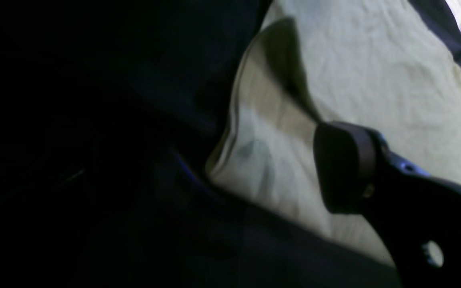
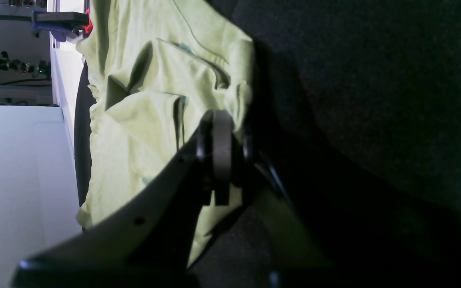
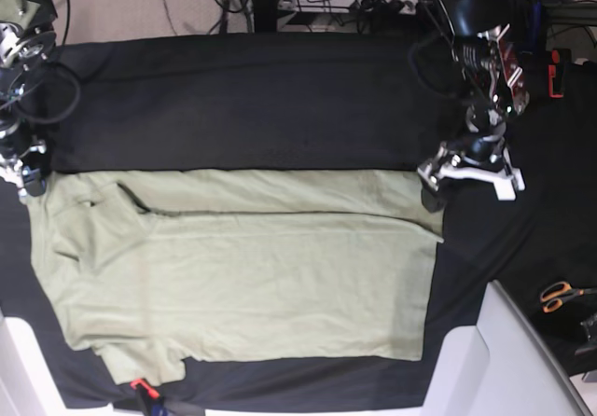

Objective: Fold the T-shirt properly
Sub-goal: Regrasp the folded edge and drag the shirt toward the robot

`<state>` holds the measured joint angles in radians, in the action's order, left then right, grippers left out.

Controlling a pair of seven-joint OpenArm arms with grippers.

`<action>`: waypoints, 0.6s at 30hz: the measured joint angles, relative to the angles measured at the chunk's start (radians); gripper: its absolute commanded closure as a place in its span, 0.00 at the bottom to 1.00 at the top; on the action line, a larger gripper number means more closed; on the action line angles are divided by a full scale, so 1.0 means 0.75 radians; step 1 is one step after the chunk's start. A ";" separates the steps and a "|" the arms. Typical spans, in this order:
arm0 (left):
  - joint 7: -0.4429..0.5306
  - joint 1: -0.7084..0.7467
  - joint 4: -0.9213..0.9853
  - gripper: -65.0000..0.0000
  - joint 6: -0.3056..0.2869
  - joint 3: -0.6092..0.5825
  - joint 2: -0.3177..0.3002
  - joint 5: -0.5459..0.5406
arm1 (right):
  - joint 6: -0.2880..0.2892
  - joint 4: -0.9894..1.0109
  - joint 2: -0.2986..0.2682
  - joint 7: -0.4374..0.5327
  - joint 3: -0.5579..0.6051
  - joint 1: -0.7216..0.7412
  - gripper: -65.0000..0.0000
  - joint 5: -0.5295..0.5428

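Note:
The pale green T-shirt [image 3: 242,276] lies spread flat on the black table cloth [image 3: 261,99], with its far long edge folded over onto itself. In the base view my right gripper [image 3: 28,175] sits at the shirt's far left corner. The right wrist view shows that gripper [image 2: 222,120] shut, its tips pinching the bunched edge of the T-shirt [image 2: 142,120]. My left gripper [image 3: 469,175] stands open at the shirt's far right corner. In the left wrist view one dark finger [image 1: 342,168] hovers over the T-shirt [image 1: 374,60] edge; the other finger is lost in shadow.
Orange-handled scissors [image 3: 560,295] lie on the cloth at the right. A white panel [image 3: 504,360] slants across the near right corner. A small red clip [image 3: 140,386] sits at the near edge below the shirt. Cables and equipment line the far side.

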<state>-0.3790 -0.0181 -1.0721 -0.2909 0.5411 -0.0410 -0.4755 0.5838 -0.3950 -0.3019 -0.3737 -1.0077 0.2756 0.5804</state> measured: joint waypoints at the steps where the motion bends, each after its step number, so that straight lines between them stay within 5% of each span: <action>1: 0.004 -0.012 0.008 0.00 0.005 0.000 0.007 0.001 | 0.000 0.000 0.000 0.000 0.000 0.000 1.00 0.000; 7: 0.022 -0.021 0.010 0.04 0.001 0.002 0.041 0.001 | 0.000 0.000 0.000 0.000 0.000 0.000 1.00 0.000; 13: -0.022 -0.035 0.024 0.49 0.004 -0.002 0.059 -0.003 | 0.000 0.000 -0.003 -0.026 0.000 0.000 1.00 0.000; 18: -0.016 -0.061 0.103 0.75 -0.002 0.002 0.058 -0.005 | 0.000 0.000 -0.003 -0.027 0.000 0.000 1.00 0.000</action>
<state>-0.3912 -0.0639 -0.9947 -0.2920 0.5426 0.0029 -0.4793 0.5838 -0.3950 -0.3042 -0.3943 -1.0077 0.2756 0.5804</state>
